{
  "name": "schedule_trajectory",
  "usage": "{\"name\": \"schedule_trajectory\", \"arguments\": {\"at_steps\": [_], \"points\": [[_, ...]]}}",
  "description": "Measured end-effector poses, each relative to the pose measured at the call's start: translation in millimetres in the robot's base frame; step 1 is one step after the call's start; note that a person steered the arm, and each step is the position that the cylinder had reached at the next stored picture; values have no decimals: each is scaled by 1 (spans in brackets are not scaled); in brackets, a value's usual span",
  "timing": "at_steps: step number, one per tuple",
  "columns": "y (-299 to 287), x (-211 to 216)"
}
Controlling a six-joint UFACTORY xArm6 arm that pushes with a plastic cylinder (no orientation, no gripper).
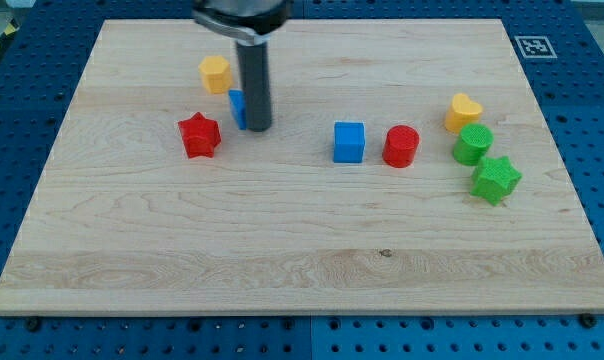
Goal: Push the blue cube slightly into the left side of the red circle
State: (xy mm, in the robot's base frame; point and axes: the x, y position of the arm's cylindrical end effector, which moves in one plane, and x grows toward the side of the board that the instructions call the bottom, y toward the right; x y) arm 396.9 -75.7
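Note:
The blue cube [349,142] sits near the middle of the wooden board [302,250]. The red circle [401,146] stands just to its right, with a small gap between them. My tip [258,128] is well to the left of the blue cube, right beside a second blue block [238,108] that the rod partly hides, so its shape cannot be made out.
A red star [199,135] lies left of my tip and a yellow hexagon block [215,74] above it. At the view's right are a yellow heart [463,112], a green round block [473,144] and a green star [496,179].

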Motion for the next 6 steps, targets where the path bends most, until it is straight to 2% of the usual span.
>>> {"name": "schedule_trajectory", "arguments": {"at_steps": [2,3,4,6], "points": [[-48,-33],[-48,-33],[-42,-10],[-4,-2]]}}
